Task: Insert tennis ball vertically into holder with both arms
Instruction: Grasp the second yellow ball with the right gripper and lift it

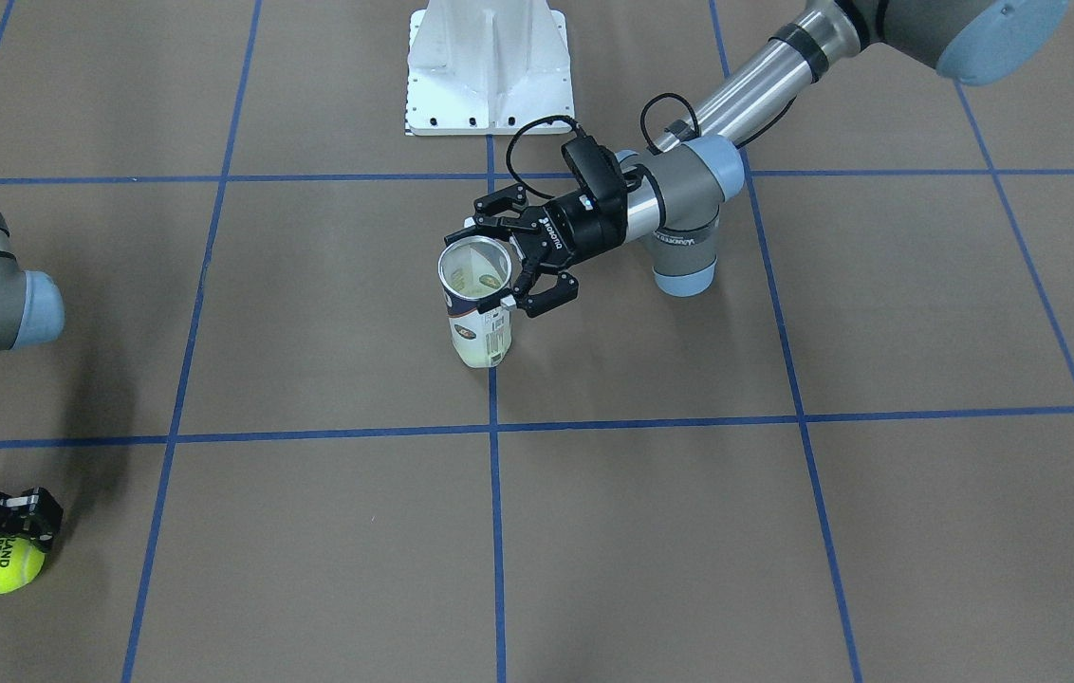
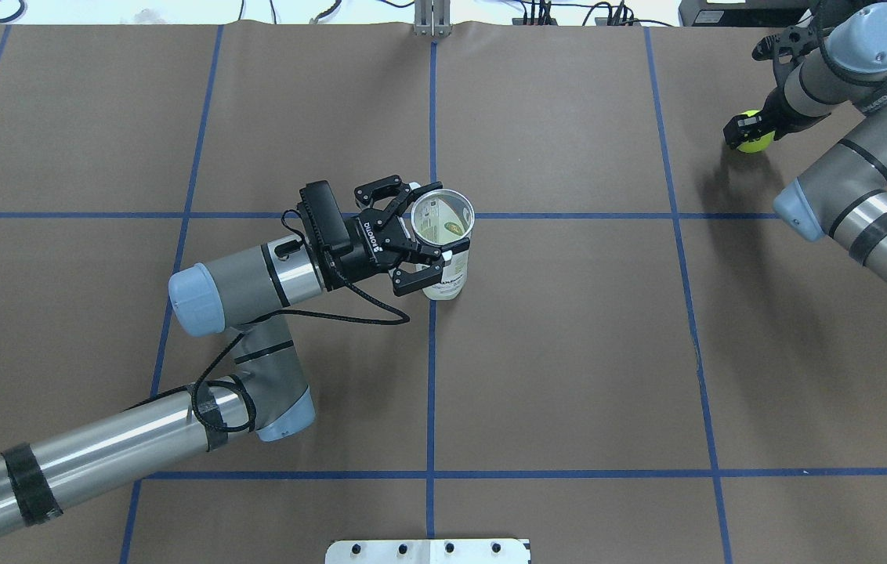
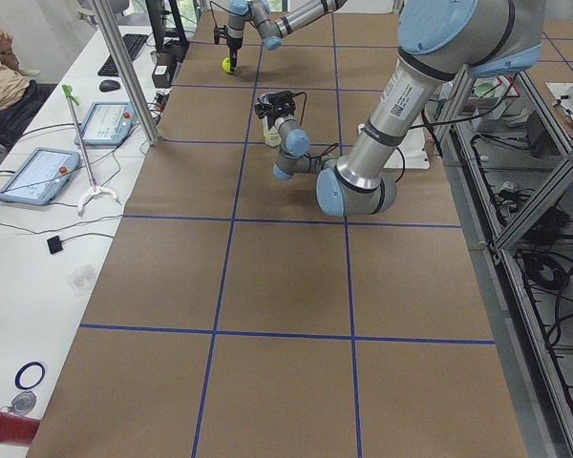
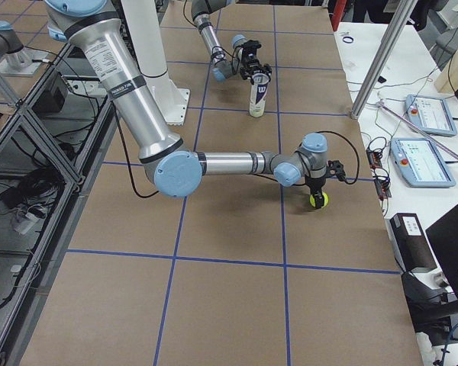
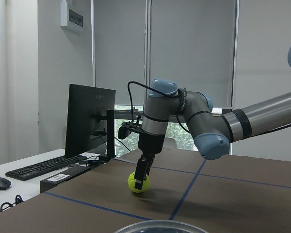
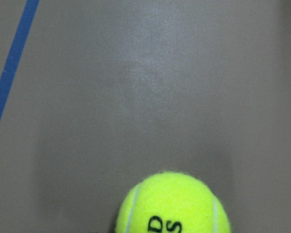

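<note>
Brown paper-covered table [image 2: 569,352], centre: the left black two-finger claw [image 2: 429,233] clasps the one upright clear plastic tennis-ball can [image 2: 451,223] near its rim, while far right the right black claw [image 5: 141,175] is closing around the one yellow tennis ball [image 1: 4,563].

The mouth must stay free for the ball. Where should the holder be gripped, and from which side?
Grip the holder on its round wall just below the rim, coming in level from the side, fingers on opposite sides. It stands upright, mouth up, so this leaves the opening clear.
</note>
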